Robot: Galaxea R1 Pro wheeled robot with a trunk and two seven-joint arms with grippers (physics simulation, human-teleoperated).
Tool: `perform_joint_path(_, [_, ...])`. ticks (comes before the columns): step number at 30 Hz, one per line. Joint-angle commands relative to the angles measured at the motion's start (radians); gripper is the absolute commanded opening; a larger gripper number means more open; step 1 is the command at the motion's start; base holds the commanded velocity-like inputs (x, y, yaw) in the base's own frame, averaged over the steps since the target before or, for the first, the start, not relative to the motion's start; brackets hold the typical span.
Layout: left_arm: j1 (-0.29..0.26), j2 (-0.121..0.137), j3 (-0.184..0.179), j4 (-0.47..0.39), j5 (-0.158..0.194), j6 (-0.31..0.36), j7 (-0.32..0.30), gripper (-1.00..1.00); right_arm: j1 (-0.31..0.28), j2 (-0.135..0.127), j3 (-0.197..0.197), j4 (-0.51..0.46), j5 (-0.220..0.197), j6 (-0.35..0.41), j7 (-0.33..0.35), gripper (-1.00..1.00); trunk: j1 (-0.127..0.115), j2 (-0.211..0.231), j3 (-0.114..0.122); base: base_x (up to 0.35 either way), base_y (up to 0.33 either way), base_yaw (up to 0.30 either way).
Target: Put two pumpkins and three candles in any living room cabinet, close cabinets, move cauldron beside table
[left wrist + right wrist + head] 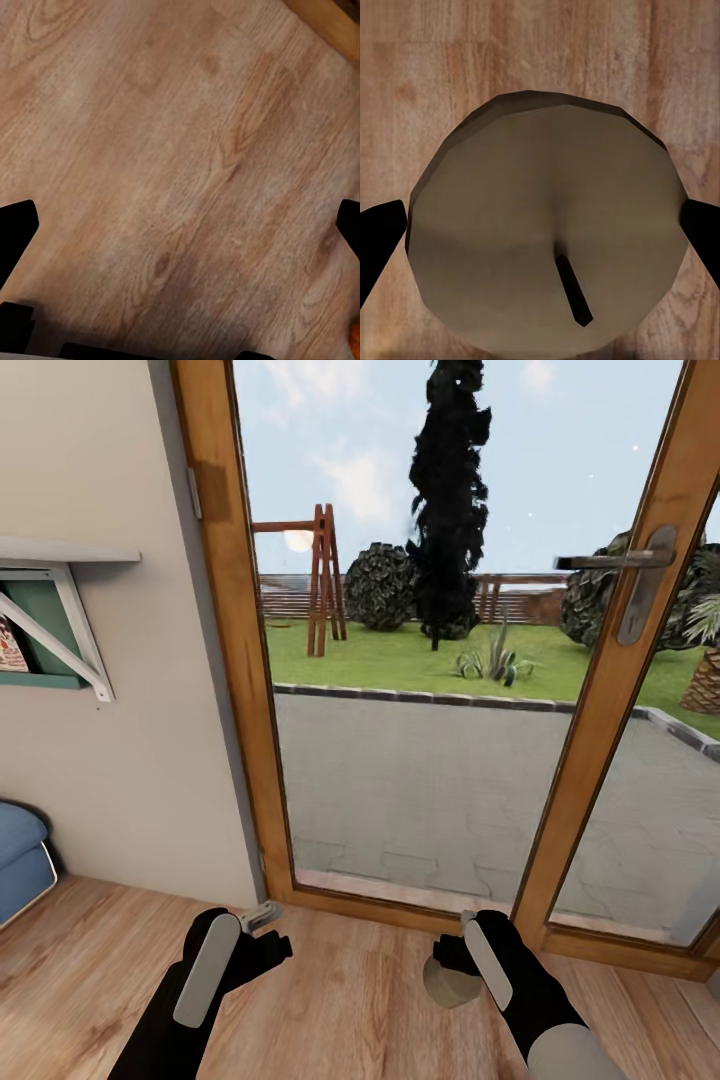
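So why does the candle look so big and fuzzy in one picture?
In the right wrist view the candle sits right under the camera between the jaws, so it looks huge and soft-edged; in the head view it is a small grey blob beside the right gripper, over the wooden floor.

Nothing readable here tbh. The only candidate is a red-and-white book cover (10, 645) tucked in the green wall shelf (45, 635), and its print's too blurry to make out.
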Motion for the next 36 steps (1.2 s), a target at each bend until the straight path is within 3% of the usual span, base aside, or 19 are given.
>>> perform_joint_path(1, [-0.001, -0.001, 0.000, -0.001, 0.010, 0.002, 0.009, 1.00, 0.000, 0.000, 0.002, -0.001, -0.011, 0.002, -0.010, -1.00, 0.000, -0.001, -0.001, 0.000, 0.000, 0.000])
perform_joint_path(36, [-0.001, -0.001, -0.001, -0.001, 0.012, 0.002, 0.009, 1.00, 0.000, 0.000, 0.000, 0.000, -0.012, 0.004, -0.010, -1.00, -0.008, 0.013, 0.005, -0.019, 0.000, 0.000])
